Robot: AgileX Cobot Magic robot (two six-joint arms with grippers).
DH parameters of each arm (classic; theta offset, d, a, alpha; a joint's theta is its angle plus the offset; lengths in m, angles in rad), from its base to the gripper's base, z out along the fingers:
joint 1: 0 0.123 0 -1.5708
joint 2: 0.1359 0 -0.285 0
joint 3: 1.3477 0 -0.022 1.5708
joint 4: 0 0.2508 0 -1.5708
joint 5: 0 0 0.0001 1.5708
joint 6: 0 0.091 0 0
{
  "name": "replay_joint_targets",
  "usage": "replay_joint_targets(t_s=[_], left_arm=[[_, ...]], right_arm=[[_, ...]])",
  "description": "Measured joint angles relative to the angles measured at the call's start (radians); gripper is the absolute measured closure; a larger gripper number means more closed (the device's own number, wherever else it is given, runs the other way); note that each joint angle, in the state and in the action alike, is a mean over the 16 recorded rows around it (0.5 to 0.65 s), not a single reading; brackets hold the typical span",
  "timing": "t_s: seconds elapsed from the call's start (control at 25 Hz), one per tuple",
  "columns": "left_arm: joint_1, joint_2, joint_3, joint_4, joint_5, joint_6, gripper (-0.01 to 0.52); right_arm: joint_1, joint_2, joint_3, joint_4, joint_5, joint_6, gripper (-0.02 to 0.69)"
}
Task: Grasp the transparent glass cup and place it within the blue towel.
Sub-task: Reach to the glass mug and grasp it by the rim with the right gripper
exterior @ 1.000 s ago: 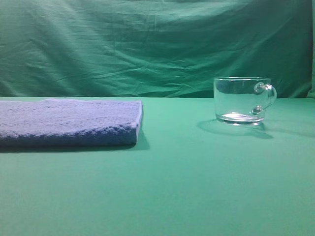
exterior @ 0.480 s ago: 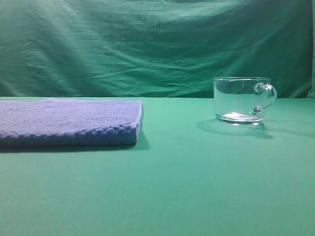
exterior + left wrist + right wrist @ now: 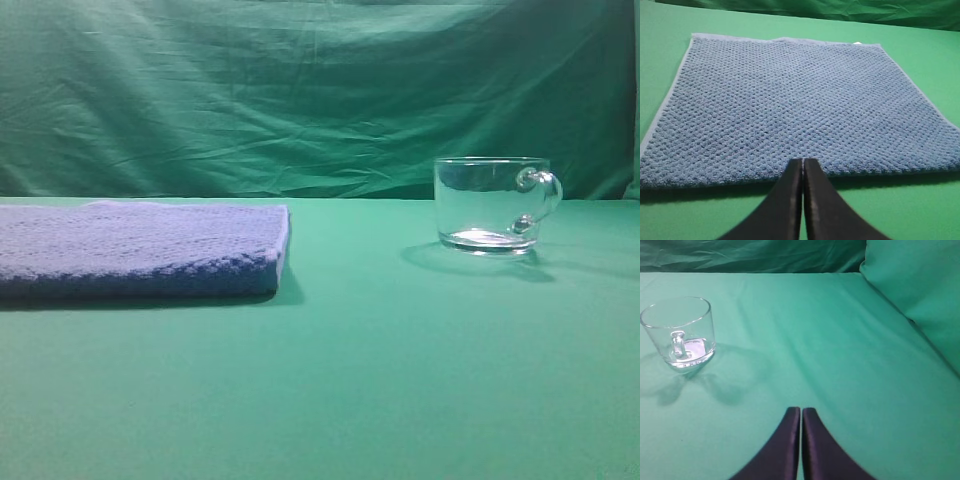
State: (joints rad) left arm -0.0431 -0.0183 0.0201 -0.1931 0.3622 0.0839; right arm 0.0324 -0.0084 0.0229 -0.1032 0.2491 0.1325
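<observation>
The transparent glass cup (image 3: 490,205) stands upright and empty on the green cloth at the right, its loop handle toward the right; the right wrist view has the cup (image 3: 679,332) at far left, handle facing the camera. The blue towel (image 3: 140,248) lies flat and folded at the left, and the towel (image 3: 790,115) fills the left wrist view. My left gripper (image 3: 803,161) is shut, tips at the towel's near edge, holding nothing. My right gripper (image 3: 801,410) is shut and empty, well short of the cup and to its right. Neither gripper shows in the exterior view.
A green cloth covers the table (image 3: 400,380) and hangs as a wrinkled backdrop (image 3: 300,90) behind. In the right wrist view the cloth rises into a fold (image 3: 920,295) at the far right. Bare green cloth lies between towel and cup.
</observation>
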Motion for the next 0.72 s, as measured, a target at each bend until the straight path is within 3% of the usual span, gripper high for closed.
replay_joint_targets(t_s=[0.4, 0.72], left_arm=[[0.0, 0.0, 0.0, 0.0, 0.0, 0.0, 0.514], [0.0, 0.0, 0.0, 0.0, 0.0, 0.0, 0.514]], right_arm=[[0.0, 0.107, -0.144, 0.063, -0.049, 0.061, 0.665], [0.045, 0.394, -0.373, 0.076, 0.154, 0.028, 0.665]])
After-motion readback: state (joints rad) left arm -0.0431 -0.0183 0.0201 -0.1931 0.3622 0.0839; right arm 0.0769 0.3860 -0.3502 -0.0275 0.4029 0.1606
